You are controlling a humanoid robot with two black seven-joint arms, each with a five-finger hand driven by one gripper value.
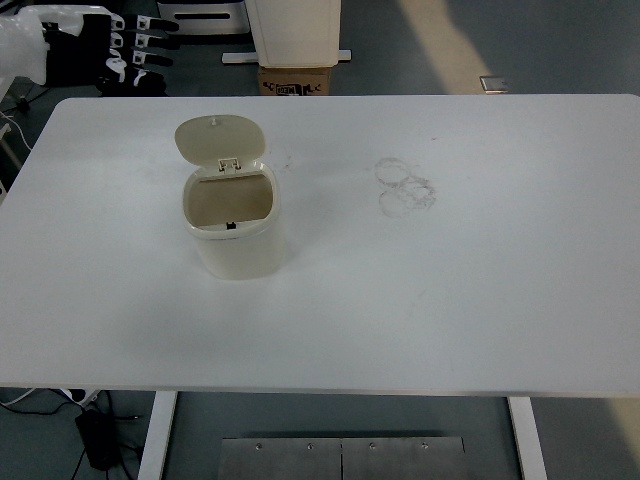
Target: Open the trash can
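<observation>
Lid up on the cream trash can [234, 225], left of centre on the white bench [450, 290].
Well apart from the left hand [95, 50], raised beyond the bench's far left corner, fingers [150, 45] spread, holding nothing.

A single top view looks steeply down from the robot's side, high enough to take in nearly the whole white bench [480, 300]. The left robot hand [120, 52] sits at the frame's upper-left corner, beyond the bench's far edge, with floor showing past it.
</observation>
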